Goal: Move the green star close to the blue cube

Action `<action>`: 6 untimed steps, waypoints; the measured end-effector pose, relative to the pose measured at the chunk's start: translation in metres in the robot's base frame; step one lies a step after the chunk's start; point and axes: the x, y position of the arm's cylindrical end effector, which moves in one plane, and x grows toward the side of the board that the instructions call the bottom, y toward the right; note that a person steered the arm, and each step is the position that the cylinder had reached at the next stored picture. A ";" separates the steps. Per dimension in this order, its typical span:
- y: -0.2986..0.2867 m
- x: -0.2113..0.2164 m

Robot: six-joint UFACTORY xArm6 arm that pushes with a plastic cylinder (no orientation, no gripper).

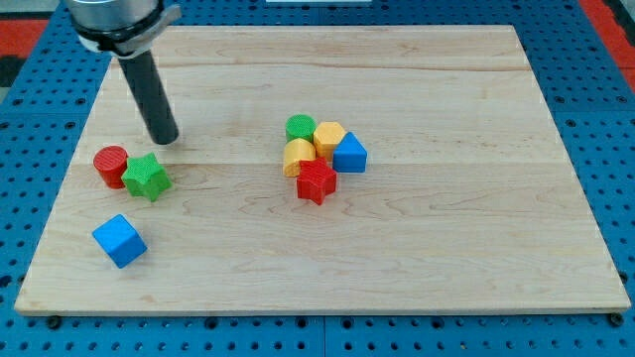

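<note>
The green star (147, 177) lies at the view's left on the wooden board (446, 248), touching a red cylinder (111, 166) on its left. The blue cube (119, 240) sits below them, nearer the view's bottom left, apart from the star. My tip (164, 140) rests on the board just above and slightly right of the green star, a small gap away from it.
A cluster sits mid-board: a green cylinder (300, 128), a yellow hexagonal block (328, 137), a yellow block (298, 157), a blue triangular block (349, 154) and a red star (317, 182). The board's left edge is close to the red cylinder.
</note>
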 end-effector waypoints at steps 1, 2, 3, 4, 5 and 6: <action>0.000 0.029; -0.001 0.045; 0.005 0.044; -0.016 0.008; -0.040 0.008; -0.032 0.013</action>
